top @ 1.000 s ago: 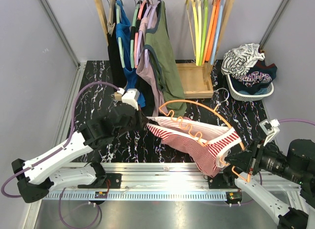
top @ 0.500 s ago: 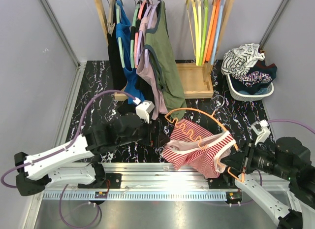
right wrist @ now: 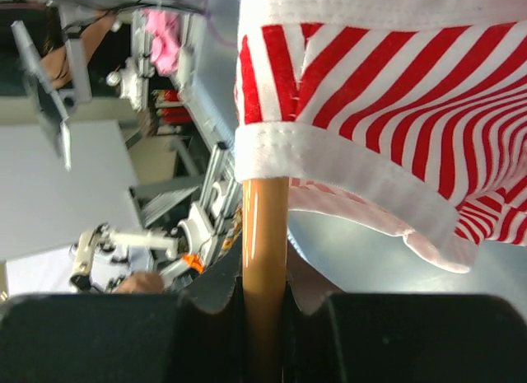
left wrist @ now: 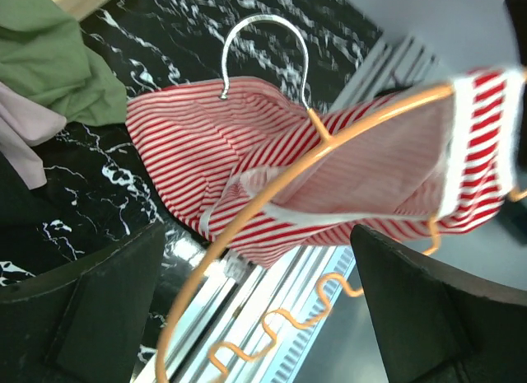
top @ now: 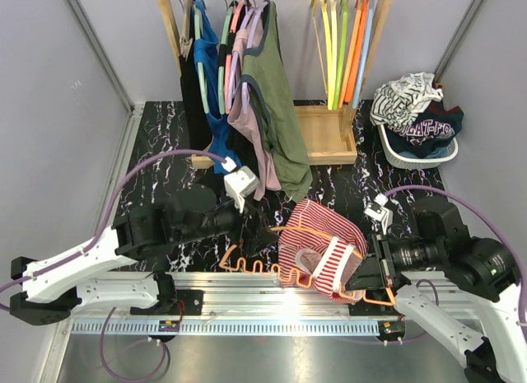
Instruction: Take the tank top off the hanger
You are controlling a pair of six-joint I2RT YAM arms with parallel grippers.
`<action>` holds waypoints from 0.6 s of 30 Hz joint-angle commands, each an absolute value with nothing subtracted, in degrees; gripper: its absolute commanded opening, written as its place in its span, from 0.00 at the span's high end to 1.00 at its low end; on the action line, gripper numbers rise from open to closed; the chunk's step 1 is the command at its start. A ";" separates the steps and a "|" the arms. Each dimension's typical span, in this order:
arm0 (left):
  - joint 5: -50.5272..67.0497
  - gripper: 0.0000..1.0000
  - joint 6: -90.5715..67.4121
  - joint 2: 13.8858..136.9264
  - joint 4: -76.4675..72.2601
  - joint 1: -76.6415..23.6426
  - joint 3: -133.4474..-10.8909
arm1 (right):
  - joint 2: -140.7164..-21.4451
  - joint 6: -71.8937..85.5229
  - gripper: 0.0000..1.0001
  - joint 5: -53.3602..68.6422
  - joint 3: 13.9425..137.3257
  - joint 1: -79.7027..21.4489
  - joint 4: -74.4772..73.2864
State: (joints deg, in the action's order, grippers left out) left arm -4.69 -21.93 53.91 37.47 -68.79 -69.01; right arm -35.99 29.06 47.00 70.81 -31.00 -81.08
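The red-and-white striped tank top (top: 317,245) hangs bunched on the right part of the orange hanger (top: 255,268), whose wavy bar lies over the front rail. My right gripper (top: 368,277) is shut on the hanger's rod (right wrist: 265,235), with the tank top's white hem (right wrist: 346,165) just above its jaws. My left gripper (top: 257,233) stands open to the left of the garment, holding nothing. In the left wrist view the hanger arc (left wrist: 329,144) and the tank top (left wrist: 206,144) pass in front of the open left gripper (left wrist: 259,239), and the metal hook (left wrist: 263,37) shows against the black table.
A wooden clothes rack (top: 169,21) at the back carries several garments (top: 276,95) and several bare coloured hangers (top: 342,45). A white basket (top: 416,156) of clothes stands at the back right. An aluminium rail (top: 206,284) runs along the table's front edge.
My left gripper opened and let go of the tank top. The garment bunched toward the right gripper. The hanger swung down and left, its wavy bar now over the front rail.
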 commanded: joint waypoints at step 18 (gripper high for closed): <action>-2.70 1.00 -16.61 47.47 42.44 -70.31 -64.69 | -43.24 22.58 0.01 43.81 77.42 -30.85 -74.97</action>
